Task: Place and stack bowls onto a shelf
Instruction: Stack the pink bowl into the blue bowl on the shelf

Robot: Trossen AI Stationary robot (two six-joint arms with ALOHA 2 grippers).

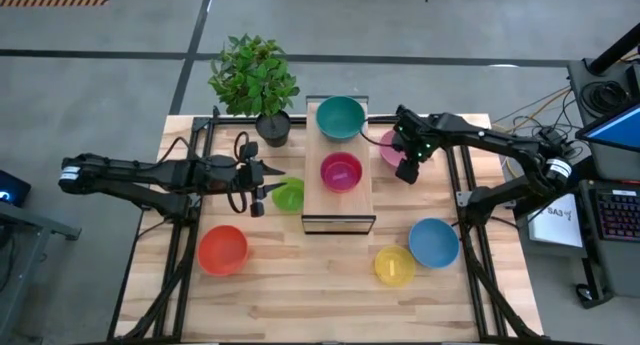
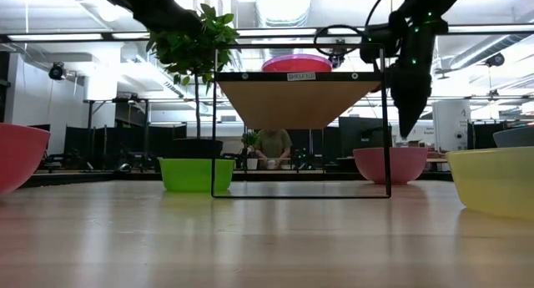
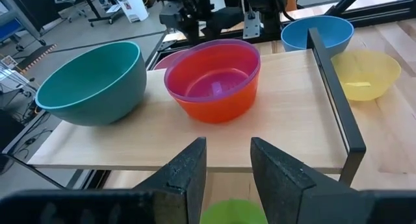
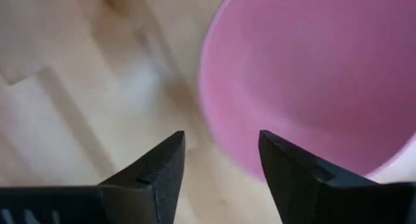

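Two bowls on the shelf; right end effector hovers open and empty over the pink bowl near the tabletop's far edge; light, slick plastic, so pinch the rim; left end effector open, empty.

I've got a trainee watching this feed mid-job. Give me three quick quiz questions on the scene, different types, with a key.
1. True or false: the teal bowl stands on the shelf.
2. Which bowl does the right gripper hover over? A pink B blue C yellow
3. Fill in: the left gripper is beside the ____ bowl.

Key: 1 true. 2 A, the pink bowl. 3 green, the green bowl.
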